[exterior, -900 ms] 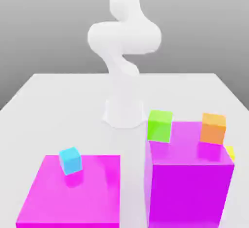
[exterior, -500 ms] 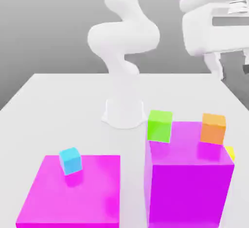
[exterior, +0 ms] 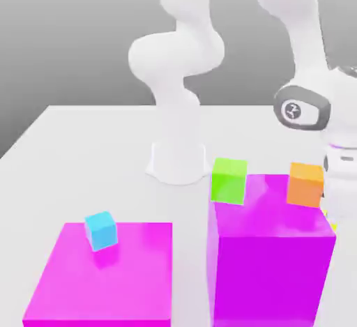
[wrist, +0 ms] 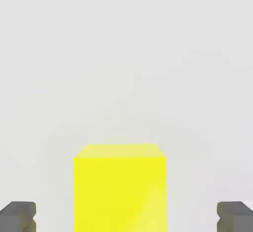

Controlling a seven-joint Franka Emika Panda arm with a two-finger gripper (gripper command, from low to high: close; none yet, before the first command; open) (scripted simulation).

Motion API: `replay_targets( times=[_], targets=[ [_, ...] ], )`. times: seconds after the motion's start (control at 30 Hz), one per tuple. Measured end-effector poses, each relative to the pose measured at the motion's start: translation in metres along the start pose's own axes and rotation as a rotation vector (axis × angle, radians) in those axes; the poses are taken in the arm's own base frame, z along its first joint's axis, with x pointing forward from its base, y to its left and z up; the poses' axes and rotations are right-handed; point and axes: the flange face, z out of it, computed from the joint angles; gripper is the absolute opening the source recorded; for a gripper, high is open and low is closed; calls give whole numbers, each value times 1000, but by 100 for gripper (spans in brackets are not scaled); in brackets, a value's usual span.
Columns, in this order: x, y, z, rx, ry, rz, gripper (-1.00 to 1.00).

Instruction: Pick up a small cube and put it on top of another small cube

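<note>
gripper [wrist: 123, 216] spread wide, one finger [wrist: 19, 215] on either side of the yellow cube [wrist: 119, 189], not touching, lined up to close on it; the cube sits on the white table [wrist: 123, 68], just behind the tall magenta block [exterior: 272, 256].

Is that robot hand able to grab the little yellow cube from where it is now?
Probably yes. In the hand view the yellow cube sits between the open fingertips, with nothing else around it on the white table.
</note>
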Motion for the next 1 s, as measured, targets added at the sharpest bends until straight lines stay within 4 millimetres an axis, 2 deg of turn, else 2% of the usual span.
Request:
replay_targets(
  times=[0.03, 0.07, 0.27, 0.37, 0.53, 0.6, 0.77, 0.9, 1.0],
  targets=[
    [-1, 0, 11, 0, 0, 0, 0],
    [-1, 0, 17, 0, -1, -1, -100],
    [-2, 0, 20, -1, -1, -1, -100],
    [0, 0, 0, -1, -1, -1, -100],
    [-1, -3, -46, 5, -3, -3, -100],
    [11, 2, -65, 13, -4, 21, -100],
    [49, 35, -130, 30, -6, 124, -100],
    [68, 62, -189, 39, -7, 193, -100],
    [77, 101, -235, 30, -5, 276, -100]
  ],
)
